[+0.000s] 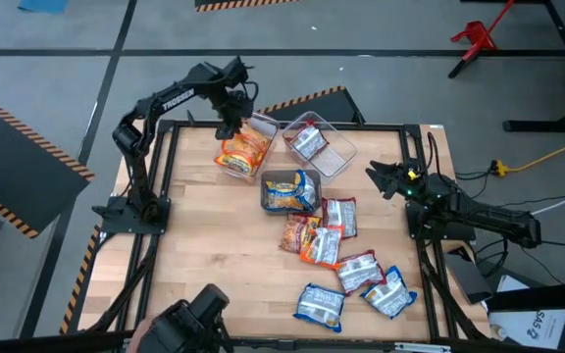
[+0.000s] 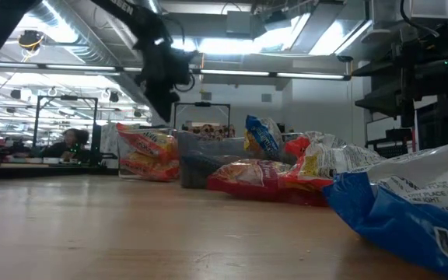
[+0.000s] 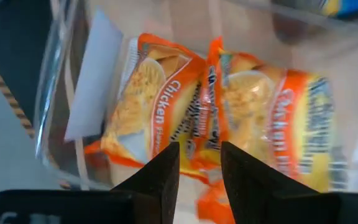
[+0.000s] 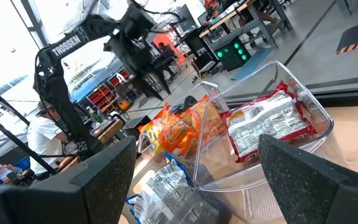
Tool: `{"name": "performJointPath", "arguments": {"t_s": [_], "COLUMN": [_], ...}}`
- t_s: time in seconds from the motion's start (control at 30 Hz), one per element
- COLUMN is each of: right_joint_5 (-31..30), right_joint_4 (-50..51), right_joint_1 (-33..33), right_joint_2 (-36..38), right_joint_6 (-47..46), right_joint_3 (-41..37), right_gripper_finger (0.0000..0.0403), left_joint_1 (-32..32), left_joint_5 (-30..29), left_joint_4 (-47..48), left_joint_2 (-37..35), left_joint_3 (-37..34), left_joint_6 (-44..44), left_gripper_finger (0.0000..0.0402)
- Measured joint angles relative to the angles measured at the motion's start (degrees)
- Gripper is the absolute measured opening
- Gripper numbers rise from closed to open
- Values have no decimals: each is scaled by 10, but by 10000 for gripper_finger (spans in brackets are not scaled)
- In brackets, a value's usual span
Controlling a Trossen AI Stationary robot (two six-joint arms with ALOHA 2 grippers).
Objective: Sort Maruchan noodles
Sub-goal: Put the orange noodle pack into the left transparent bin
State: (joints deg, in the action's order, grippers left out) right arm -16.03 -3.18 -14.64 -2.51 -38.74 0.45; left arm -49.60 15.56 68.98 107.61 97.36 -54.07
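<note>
My left gripper (image 1: 231,127) hangs over the far-left clear bin (image 1: 263,126), pointing steeply down. Its fingers stand open by a narrow gap (image 3: 201,177), with nothing between them. Two orange-yellow Maruchan packets (image 3: 148,106) (image 3: 278,124) lie side by side in that bin below it, and the low view shows the gripper (image 2: 164,109) clear above them (image 2: 142,152). A middle bin (image 1: 290,191) holds blue-and-white packets, and a far-right bin (image 1: 317,142) holds a red-and-white one (image 4: 266,124). My right gripper (image 1: 390,179) waits open at the table's right edge.
Several loose packets lie on the wooden table's near right part: orange and red ones (image 1: 312,238), red-and-white ones (image 1: 358,270) and blue-and-white ones (image 1: 320,306) (image 1: 388,292). The table's near left part (image 1: 204,245) is bare wood. People sit at desks in the room beyond (image 2: 72,140).
</note>
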Motion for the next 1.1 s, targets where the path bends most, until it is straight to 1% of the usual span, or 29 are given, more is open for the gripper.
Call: {"name": "performJointPath", "arguments": {"t_s": [0.07, 0.17, 0.27, 0.4, 0.5, 0.6, 0.8, 0.93, 1.1], "right_joint_5": [0, 0, 0, 0, 0, 0, 0, 0, 0], "right_joint_4": [0, 0, 0, 0, 0, 0, 0, 0, 0], "right_joint_1": [0, 0, 0, 0, 0, 0, 0, 0, 0], "right_joint_2": [0, 0, 0, 0, 0, 0, 0, 0, 0], "right_joint_6": [0, 0, 0, 1, 2, 2, 0, -1, -1], "right_joint_3": [0, 0, 0, 0, 0, 0, 0, 0, 0], "right_gripper_finger": [324, 324, 324, 324, 324, 324, 324, 324, 324], "left_joint_1": [0, 0, 3, 18, 33, 42, 48, 48, 51], "left_joint_5": [14, 64, 63, 45, 20, -1, -10, 13, 20], "left_joint_4": [42, 61, 65, 52, 22, -31, -157, -208, -192], "left_joint_2": [-2, -25, -57, -87, -102, -104, -106, -106, -112], "left_joint_3": [30, 35, 5, -75, -138, -196, -282, -310, -301], "left_joint_6": [22, 52, 75, 87, 90, 91, 105, 120, 150], "left_gripper_finger": [110, 97, 75, 46, 33, 26, 19, 21, 17]}}
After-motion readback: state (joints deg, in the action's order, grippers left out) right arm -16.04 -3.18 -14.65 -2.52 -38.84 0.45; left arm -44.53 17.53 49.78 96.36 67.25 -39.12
